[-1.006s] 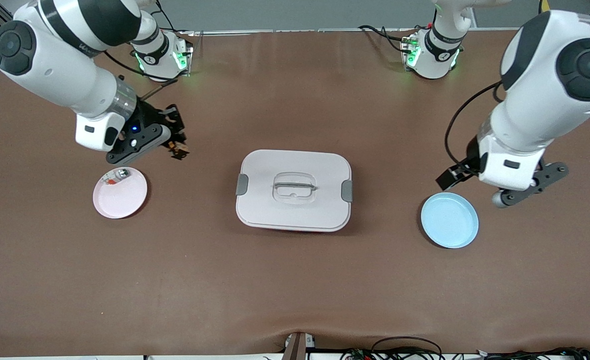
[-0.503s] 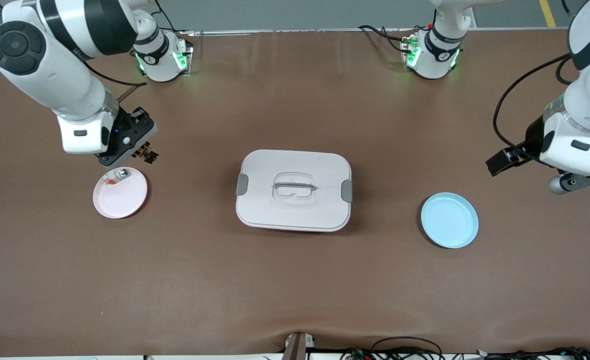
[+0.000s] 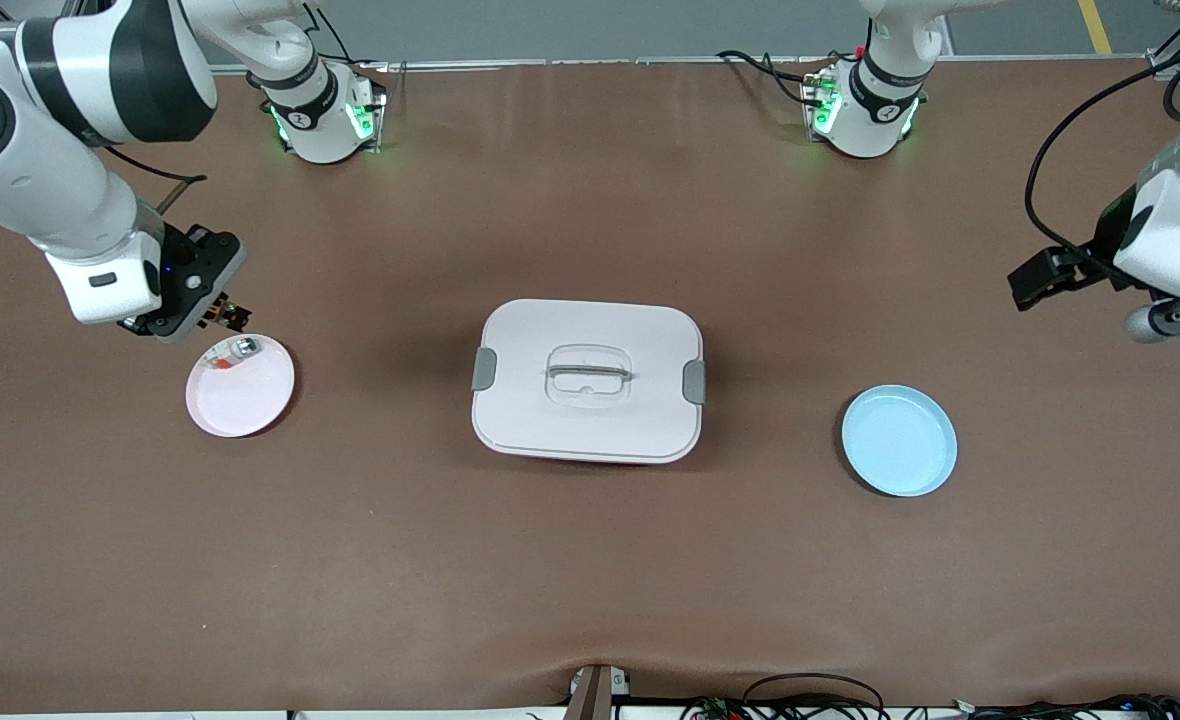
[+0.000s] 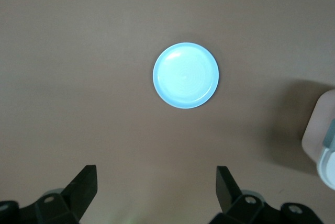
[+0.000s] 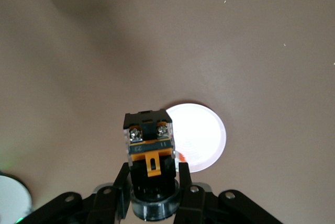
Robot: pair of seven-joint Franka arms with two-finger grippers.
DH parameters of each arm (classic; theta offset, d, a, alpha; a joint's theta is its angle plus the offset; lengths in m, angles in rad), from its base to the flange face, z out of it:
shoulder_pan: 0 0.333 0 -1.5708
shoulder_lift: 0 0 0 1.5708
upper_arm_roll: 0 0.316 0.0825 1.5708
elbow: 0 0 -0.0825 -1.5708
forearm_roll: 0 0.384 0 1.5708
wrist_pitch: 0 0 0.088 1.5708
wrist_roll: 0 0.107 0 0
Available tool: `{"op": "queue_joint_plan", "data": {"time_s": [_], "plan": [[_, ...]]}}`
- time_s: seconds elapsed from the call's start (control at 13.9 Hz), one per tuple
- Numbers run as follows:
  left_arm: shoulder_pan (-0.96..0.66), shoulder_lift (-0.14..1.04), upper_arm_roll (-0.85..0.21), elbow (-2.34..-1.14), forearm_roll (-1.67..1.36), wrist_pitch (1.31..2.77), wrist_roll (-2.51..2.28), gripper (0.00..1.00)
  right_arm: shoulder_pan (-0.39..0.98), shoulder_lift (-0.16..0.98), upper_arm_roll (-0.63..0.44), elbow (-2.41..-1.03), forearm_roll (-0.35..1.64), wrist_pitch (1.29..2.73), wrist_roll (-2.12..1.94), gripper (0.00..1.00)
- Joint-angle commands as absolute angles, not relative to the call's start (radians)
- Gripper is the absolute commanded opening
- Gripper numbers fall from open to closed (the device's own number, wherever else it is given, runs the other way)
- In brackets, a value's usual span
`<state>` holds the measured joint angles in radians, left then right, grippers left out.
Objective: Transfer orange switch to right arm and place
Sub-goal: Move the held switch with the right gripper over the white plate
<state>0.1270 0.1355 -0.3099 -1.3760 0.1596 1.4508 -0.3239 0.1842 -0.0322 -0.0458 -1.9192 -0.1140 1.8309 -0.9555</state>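
Note:
My right gripper [image 3: 218, 312] is shut on the orange switch [image 3: 228, 316], a small black block with an orange band. It holds it in the air over the table, just beside the rim of the pink plate [image 3: 240, 390]. In the right wrist view the switch [image 5: 149, 140] stands between the fingers [image 5: 121, 182], with the pink plate [image 5: 204, 130] below it. My left gripper [image 3: 1038, 278] is open and empty, raised over the table at the left arm's end. Its fingers [image 4: 84, 187] are spread wide in the left wrist view.
A small silver-and-red piece [image 3: 235, 350] lies on the pink plate. A white lidded box [image 3: 588, 380] with a handle sits mid-table. A light blue plate [image 3: 900, 440] lies toward the left arm's end and also shows in the left wrist view [image 4: 186, 75].
My right gripper has carried the switch toward the right arm's end of the table, to beside the pink plate. My left arm has drawn away from the blue plate toward its table end.

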Motion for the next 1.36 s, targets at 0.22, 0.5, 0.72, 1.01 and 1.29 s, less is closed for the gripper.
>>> {"op": "queue_joint_plan", "data": {"time_s": [0.22,0.5,0.72,1.01,1.29], "plan": [[-0.007,-0.015,-0.105,-1.561,0.091,1.521,-0.178,1.00,0.022,-0.091,-0.028,-2.202,-0.152,2.155,-1.247,0.00],[-0.008,-0.040,-0.103,-1.598,0.063,1.555,-0.170,1.00,-0.060,-0.034,-0.028,-2.275,-0.159,2.301,-1.365,0.00],[-0.005,-0.035,-0.112,-1.591,0.063,1.557,-0.169,1.00,-0.077,0.026,-0.028,-2.275,-0.163,2.355,-1.390,0.00],[-0.006,-0.037,-0.115,-1.589,0.063,1.559,-0.170,1.00,-0.086,0.096,-0.028,-2.276,-0.167,2.405,-1.391,0.00],[-0.008,-0.034,-0.115,-1.591,0.061,1.578,-0.169,1.00,-0.092,0.155,-0.028,-2.276,-0.172,2.443,-1.391,0.00]]}}
